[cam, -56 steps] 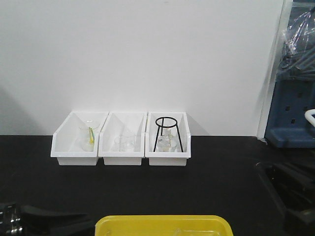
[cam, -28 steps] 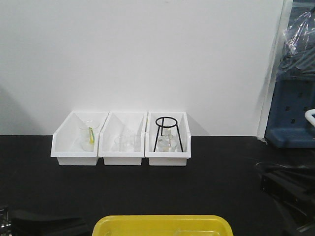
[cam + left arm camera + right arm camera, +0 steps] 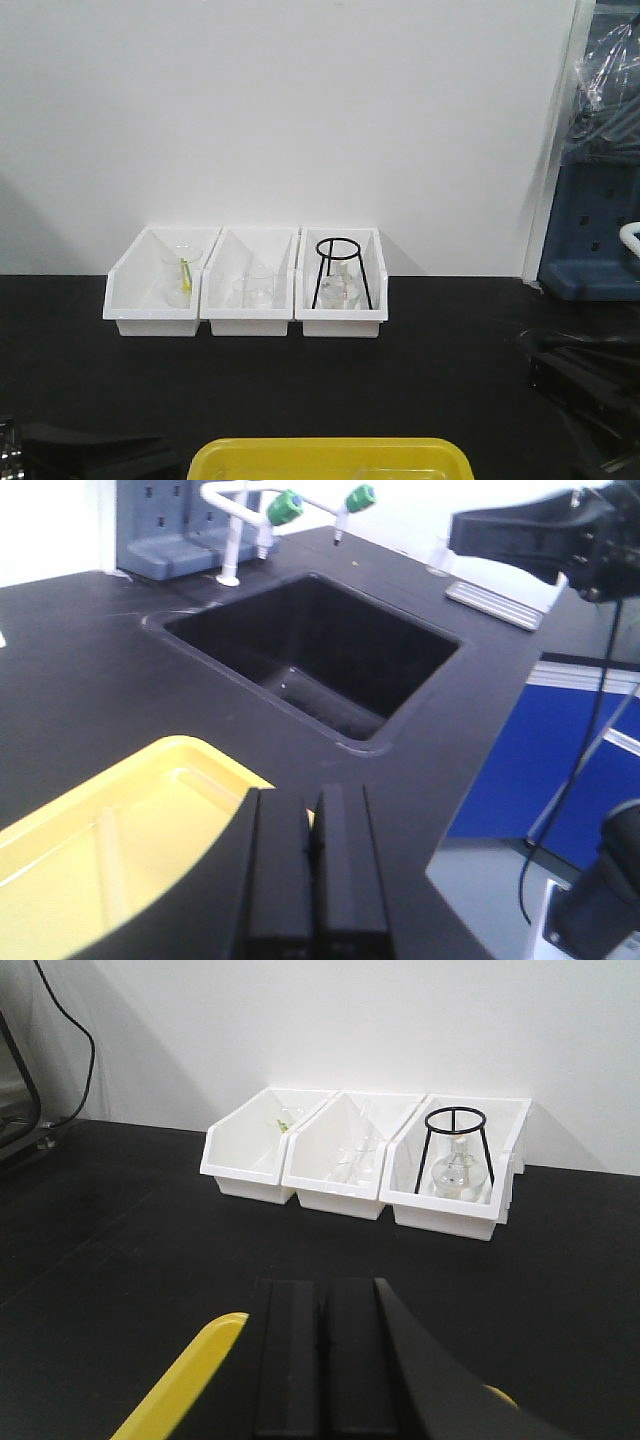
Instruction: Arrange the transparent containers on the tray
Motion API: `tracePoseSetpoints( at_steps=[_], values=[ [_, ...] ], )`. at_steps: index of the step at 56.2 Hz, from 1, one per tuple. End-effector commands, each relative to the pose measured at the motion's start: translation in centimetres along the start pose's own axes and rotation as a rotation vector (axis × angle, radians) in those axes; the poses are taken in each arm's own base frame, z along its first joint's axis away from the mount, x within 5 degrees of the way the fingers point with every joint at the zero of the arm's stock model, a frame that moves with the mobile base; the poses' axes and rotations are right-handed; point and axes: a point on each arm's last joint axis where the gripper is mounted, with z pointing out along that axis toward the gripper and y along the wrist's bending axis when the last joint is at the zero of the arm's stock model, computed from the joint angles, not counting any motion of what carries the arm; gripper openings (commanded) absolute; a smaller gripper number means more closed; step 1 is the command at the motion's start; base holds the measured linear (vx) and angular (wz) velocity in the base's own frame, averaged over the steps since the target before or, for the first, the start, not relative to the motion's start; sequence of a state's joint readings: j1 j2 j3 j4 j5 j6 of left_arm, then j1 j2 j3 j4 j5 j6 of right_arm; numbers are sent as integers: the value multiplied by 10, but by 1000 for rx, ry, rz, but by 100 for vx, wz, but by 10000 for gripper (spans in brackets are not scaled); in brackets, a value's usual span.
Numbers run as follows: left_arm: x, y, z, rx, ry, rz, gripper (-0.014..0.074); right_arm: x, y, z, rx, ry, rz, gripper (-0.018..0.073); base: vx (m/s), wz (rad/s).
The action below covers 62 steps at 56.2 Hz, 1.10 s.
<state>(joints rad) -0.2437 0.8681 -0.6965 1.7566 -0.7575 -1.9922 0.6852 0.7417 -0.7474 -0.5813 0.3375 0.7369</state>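
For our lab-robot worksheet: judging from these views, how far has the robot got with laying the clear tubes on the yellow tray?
Done: at least one clear tube lies flat inside the yellow tray. In hand: nothing. The left gripper and the right gripper are both shut and empty. Left: a second tube in the tray cannot be confirmed from these views, so that needs checking.

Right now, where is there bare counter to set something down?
The black counter lies bare between the three white bins and the yellow tray. Crowded: the bins hold glassware, and the right side drops into the sink.
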Motion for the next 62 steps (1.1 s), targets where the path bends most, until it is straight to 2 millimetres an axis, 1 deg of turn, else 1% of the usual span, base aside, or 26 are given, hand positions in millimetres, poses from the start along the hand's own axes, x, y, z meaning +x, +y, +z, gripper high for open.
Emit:
tracePoseSetpoints(
  at_steps=[1, 6, 9, 12, 13, 14, 15, 16, 20, 24, 26, 28, 31, 32, 35, 41, 47, 49, 52, 56, 57, 58, 59, 62],
  values=[
    [-8, -3, -2, -10, -29, 12, -1, -14, 5, -4, -44, -84, -33, -13, 0, 0],
    [-13, -3, 0, 9, -75, 38, -1, -14, 5, -4, -44, -84, -33, -13, 0, 0],
    [-17, -4, 0, 15, -120, 116, -1, -14, 5, -4, -44, -84, -33, -13, 0, 0],
    [-23, -4, -1, 13, -195, 205, -1, -14, 5, -4, -44, -84, -33, -13, 0, 0],
    [-28, -5, -2, 10, -246, 231, -1, -14, 5, -4, -44, -84, -33, -13, 0, 0],
    [-31, -5, -3, -3, -287, 300, -1, -14, 5, -4, -44, -84, -33, -13, 0, 0],
    [-34, -5, -4, -8, -316, 296, -1, -14, 5, -4, -44, -84, -33, -13, 0, 0],
    [-37, -4, -5, -33, -358, 359, -1, -14, 5, -4, -44, -84, -33, -13, 0, 0],
    [-49, 1, -11, -132, -488, 418, -1, -14, 5, -4, -44, -84, -33, -13, 0, 0],
    [-58, 11, -17, -268, -577, 380, -1, -14, 5, -4, -44, -84, -33, -13, 0, 0],
    [-61, 18, -22, -348, -612, 311, -1, -14, 5, -4, -44, -84, -33, -13, 0, 0],
    [-59, 27, -24, -441, -595, 251, -1, -14, 5, -4, -44, -84, -33, -13, 0, 0],
    [-56, 37, -26, -541, -554, 186, -1, -14, 5, -4, -44, -84, -33, -13, 0, 0],
    [-52, 42, -27, -586, -513, 176, -1, -14, 5, -4, -44, -84, -33, -13, 0, 0],
    [-47, 47, -27, -638, -466, 127, -1, -14, 5, -4, -44, -84, -33, -13, 0, 0],
    [-36, 53, -26, -702, -310, 184, -1, -14, 5, -4, -44, -84, -33, -13, 0, 0],
    [-27, 45, -36, -714, -278, 255, -1, -14, 5, -4, -44, -84, -33, -13, 0, 0],
    [-21, 40, -43, -716, -283, 277, -1, -14, 5, -4, -44, -84, -33, -13, 0, 0],
    [-4, 31, -56, -724, -288, 312, -1, -14, 5, -4, -44, -84, -33, -13, 0, 0],
    [20, 25, -71, -744, -277, 334, -1, -14, 5, -4, -44, -84, -33, -13, 0, 0],
    [29, 23, -75, -752, -279, 334, -1, -14, 5, -4, -44, -84, -33, -13, 0, 0],
    [32, 23, -77, -757, -278, 331, -1, -14, 5, -4, -44, -84, -33, -13, 0, 0],
    [44, 20, -83, -765, -287, 329, -1, -14, 5, -4, -44, -84, -33, -13, 0, 0],
    [66, 18, -90, -782, -303, 327, -1, -14, 5, -4, -44, -84, -33, -13, 0, 0]
  ],
)
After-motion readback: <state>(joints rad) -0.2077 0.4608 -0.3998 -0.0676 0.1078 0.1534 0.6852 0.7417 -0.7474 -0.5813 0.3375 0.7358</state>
